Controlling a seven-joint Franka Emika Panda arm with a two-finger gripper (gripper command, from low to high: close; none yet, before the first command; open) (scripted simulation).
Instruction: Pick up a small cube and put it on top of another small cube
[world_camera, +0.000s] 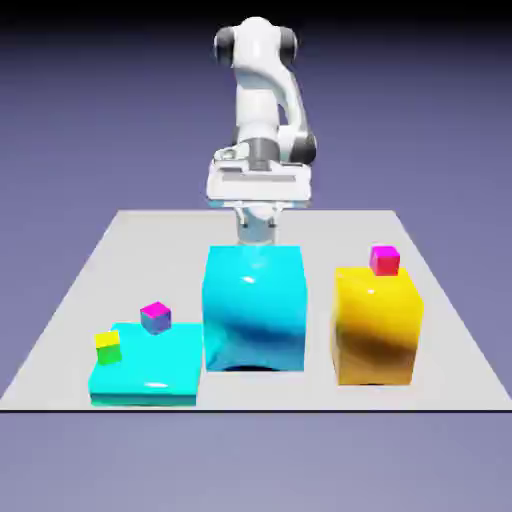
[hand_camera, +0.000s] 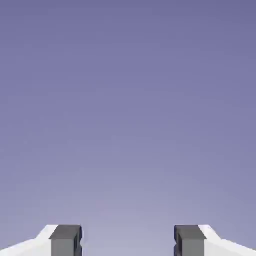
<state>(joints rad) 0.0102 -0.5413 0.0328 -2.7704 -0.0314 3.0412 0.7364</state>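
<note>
A: What is the tool (hand_camera: 128, 242) doing?

B: Its two grey, square-ended fingertips (hand_camera: 65, 240) stand wide apart in the hand view, with only smooth blue-violet backdrop between them. Released, gripping nothing.

A: And in the exterior view?

B: The glossy white arm (world_camera: 262, 95) rises at the far edge of the flat grey tabletop (world_camera: 140, 260). The tool's lower end is in view above the tall cyan block (world_camera: 254, 308), so its fingers do show there.

A: Where is the small cube?

B: The small cube (world_camera: 155, 317), tiny with blue-violet faces and a magenta top, sits on the low cyan slab (world_camera: 150, 370), at its far edge. It lies nearer the camera than the tool and toward the exterior view's left of it, well apart, untouched.

A: Anything beside it?

B: A tiny yellow-green cube (world_camera: 108, 347) rests on the same slab, at its left edge, near the small cube but not touching it.

A: Describe the big pieces.

B: The slab is flat, shiny, with rounded edges. The tall cyan block is a glossy, soft-cornered cube just before the tool. To the exterior view's right of the tool stands a glossy yellow-orange block (world_camera: 375, 325), carrying a tiny magenta-and-red cube (world_camera: 384, 260) on its top.
</note>
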